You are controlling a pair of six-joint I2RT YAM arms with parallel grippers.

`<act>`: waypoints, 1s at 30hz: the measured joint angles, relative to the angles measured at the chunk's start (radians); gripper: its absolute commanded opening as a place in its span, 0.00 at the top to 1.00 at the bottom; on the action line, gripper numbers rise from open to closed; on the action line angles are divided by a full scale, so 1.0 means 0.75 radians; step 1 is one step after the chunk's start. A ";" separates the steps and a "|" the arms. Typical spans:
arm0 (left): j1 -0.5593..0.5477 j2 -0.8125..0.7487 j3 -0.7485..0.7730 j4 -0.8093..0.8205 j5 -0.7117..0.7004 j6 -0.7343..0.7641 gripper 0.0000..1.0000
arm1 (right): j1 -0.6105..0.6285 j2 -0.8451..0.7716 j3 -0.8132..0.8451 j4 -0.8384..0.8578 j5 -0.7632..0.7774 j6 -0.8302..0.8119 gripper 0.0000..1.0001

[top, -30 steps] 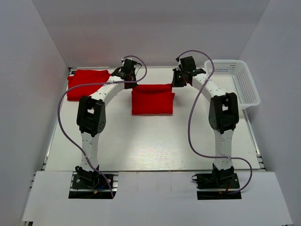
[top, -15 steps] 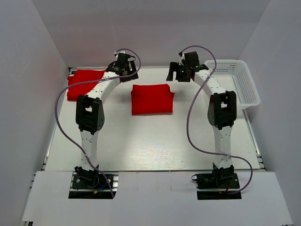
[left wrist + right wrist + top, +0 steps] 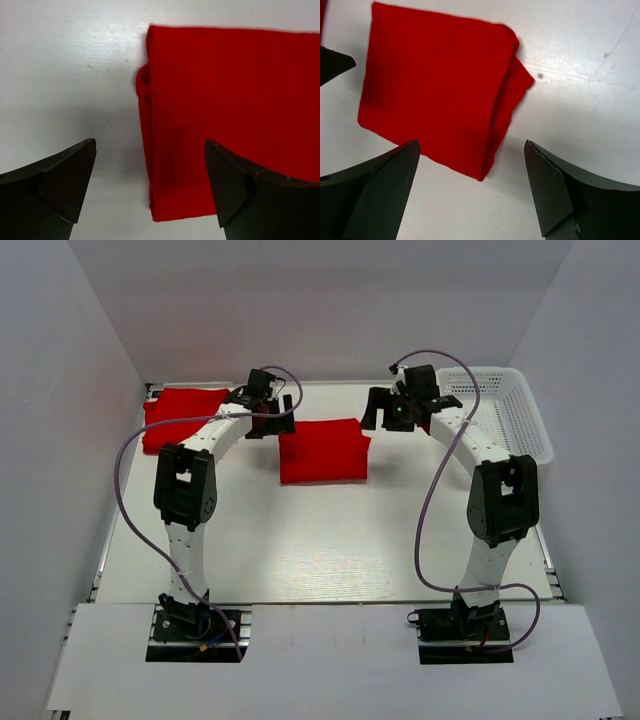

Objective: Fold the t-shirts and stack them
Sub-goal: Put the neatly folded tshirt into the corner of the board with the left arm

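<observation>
A folded red t-shirt (image 3: 322, 450) lies flat on the white table at centre back. It also fills the left wrist view (image 3: 230, 110) and the right wrist view (image 3: 435, 85). My left gripper (image 3: 275, 415) hovers open over that t-shirt's back left corner, jaws wide (image 3: 150, 145), holding nothing. My right gripper (image 3: 385, 410) hovers open just past the back right corner (image 3: 472, 145), also with nothing in it. A second folded red t-shirt (image 3: 180, 415) rests at the back left of the table.
A white mesh basket (image 3: 510, 415) stands at the back right corner, beside the right arm. White walls close in the table on three sides. The left arm's finger tip (image 3: 332, 65) shows at the left edge of the right wrist view.
Both grippers opened and let go of the centre t-shirt's back corners, drew back, then came back near those corners. The right arm's elbow swung out to the right.
</observation>
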 measured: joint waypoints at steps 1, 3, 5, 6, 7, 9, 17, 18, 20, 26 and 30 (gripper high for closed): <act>-0.001 0.000 -0.027 0.007 0.023 0.006 0.00 | 0.001 0.000 -0.021 0.006 0.001 0.003 0.10; -0.001 0.000 -0.081 0.033 0.061 0.017 0.00 | 0.001 0.000 -0.058 0.003 0.002 0.004 0.10; -0.001 0.002 -0.116 0.053 0.091 0.031 0.00 | 0.001 0.000 -0.093 0.004 0.005 0.004 0.10; -0.001 0.003 -0.127 0.065 0.107 0.039 0.00 | 0.001 -0.001 -0.108 0.006 0.007 0.004 0.10; -0.001 0.006 -0.130 0.076 0.126 0.046 0.00 | 0.001 -0.002 -0.125 0.009 0.011 0.005 0.10; -0.006 0.011 -0.133 0.112 0.142 0.064 0.00 | 0.001 -0.013 -0.164 0.010 0.022 0.008 0.10; -0.030 0.106 -0.134 0.170 0.147 0.079 0.15 | 0.001 -0.058 -0.225 0.017 0.049 0.015 0.10; -0.030 0.116 -0.135 0.172 0.148 0.080 0.17 | 0.001 -0.064 -0.228 0.020 0.051 0.015 0.10; -0.032 0.128 -0.138 0.194 0.148 0.077 0.21 | 0.001 -0.079 -0.238 0.025 0.054 0.015 0.10; -0.033 0.144 -0.141 0.233 0.159 0.059 0.51 | 0.001 -0.096 -0.274 0.041 0.083 0.029 0.10; -0.031 0.144 -0.174 0.298 0.192 0.054 0.67 | 0.001 -0.100 -0.318 0.058 0.112 0.052 0.10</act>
